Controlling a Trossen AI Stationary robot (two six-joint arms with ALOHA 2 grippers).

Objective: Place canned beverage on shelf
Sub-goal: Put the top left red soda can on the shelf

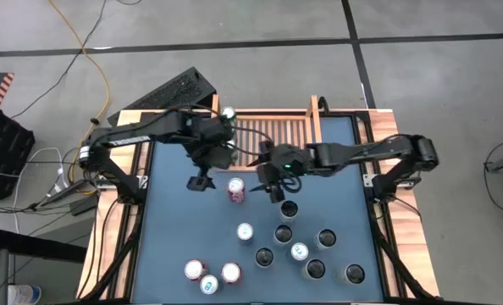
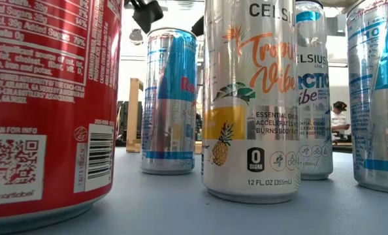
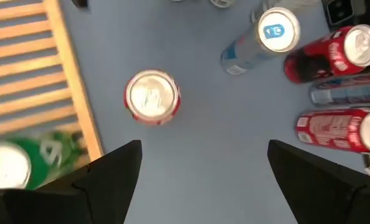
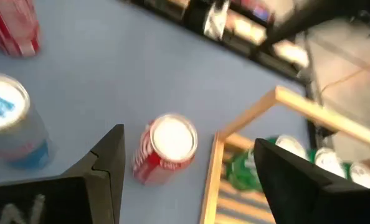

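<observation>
Standing upright on the blue table (image 1: 175, 220), the red can (image 1: 236, 190) is just near of the shelf (image 1: 277, 127), untouched, between the left gripper (image 1: 202, 181) and right gripper (image 1: 273, 191), both hovering with fingers apart.

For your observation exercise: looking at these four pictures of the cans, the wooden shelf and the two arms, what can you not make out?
- High view: part of the shelf floor lies under both arms.
- Left wrist view: green can on the shelf is blurred, label unreadable.
- Low view: shelf and both grippers mostly hidden behind the near cans; red can cut off by the edge.
</observation>
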